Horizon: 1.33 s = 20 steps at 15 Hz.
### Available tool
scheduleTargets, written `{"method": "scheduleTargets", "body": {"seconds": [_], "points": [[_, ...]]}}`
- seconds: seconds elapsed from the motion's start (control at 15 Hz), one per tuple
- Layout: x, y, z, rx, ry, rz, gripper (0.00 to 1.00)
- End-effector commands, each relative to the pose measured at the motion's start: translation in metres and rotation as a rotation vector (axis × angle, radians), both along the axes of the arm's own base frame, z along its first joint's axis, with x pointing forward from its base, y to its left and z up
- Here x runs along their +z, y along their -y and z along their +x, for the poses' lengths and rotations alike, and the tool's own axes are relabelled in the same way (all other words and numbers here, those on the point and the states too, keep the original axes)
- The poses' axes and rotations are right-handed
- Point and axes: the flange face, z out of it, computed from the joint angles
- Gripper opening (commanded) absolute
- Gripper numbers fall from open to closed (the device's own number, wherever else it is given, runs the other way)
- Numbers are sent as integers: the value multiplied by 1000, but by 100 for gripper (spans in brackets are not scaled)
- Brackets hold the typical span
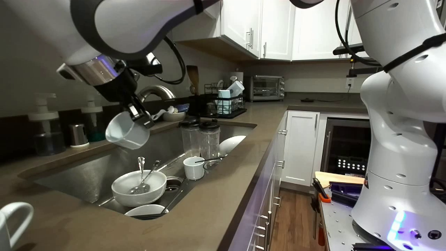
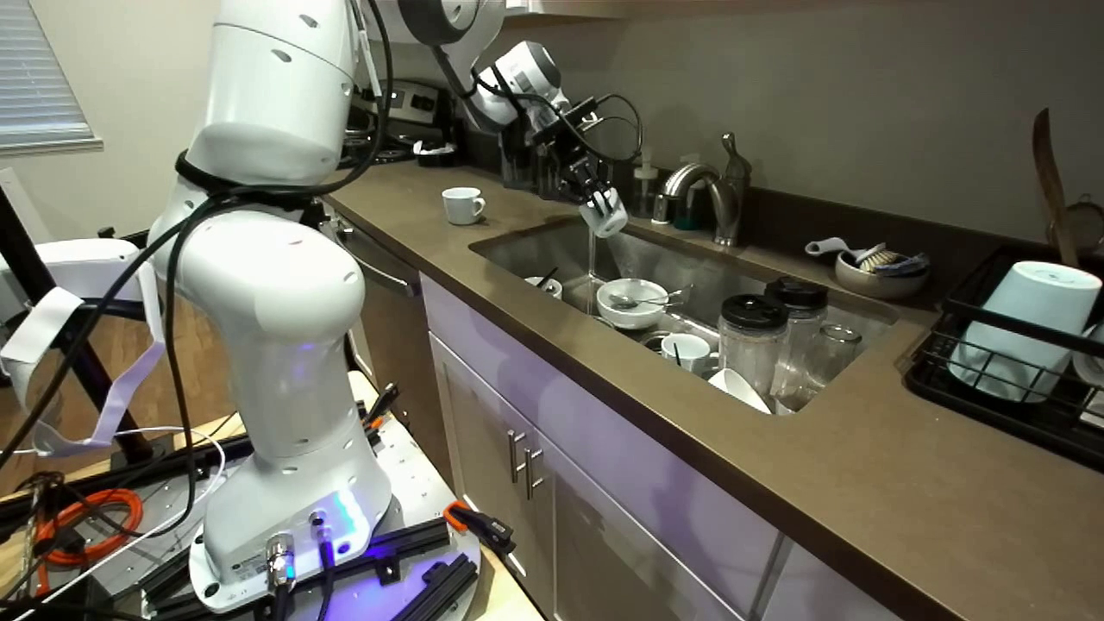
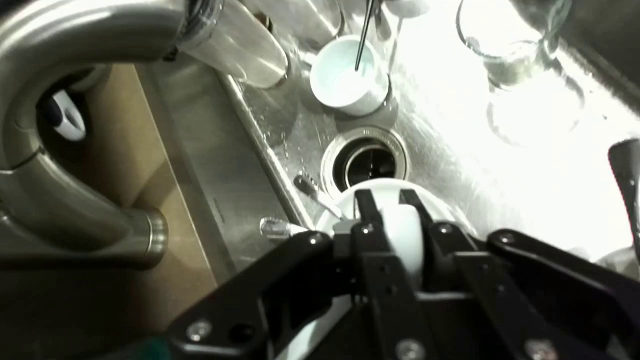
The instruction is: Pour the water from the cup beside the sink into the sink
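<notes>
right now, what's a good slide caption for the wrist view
Jaws shut on a white mug over the stainless sink, with the drain, a bowl and a second mug below.

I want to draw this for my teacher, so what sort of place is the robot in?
Most likely a kitchen: there's a big metal sink, a toaster oven and white cupboards.

And there's no readable text here! Middle of the wrist view, lettering (image 3: 378,133) curves along the top edge of the drain ring (image 3: 327,167), too blurred to make out. Lower left in an exterior view, tiny print (image 2: 251,565) on the robot base (image 2: 267,526), too small to read.
</notes>
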Motion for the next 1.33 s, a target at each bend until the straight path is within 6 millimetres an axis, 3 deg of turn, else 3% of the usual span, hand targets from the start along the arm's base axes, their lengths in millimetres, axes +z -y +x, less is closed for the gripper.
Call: {"method": "scheduleTargets", "body": {"seconds": [0.0,0.27,0.53,1.27], "points": [[15,0,1,45,91,175,5],[12,-10,11,126,146,341,5],[9,-19,7,148,154,450,5],[31,-57,-50,167,143,486,5]]}}
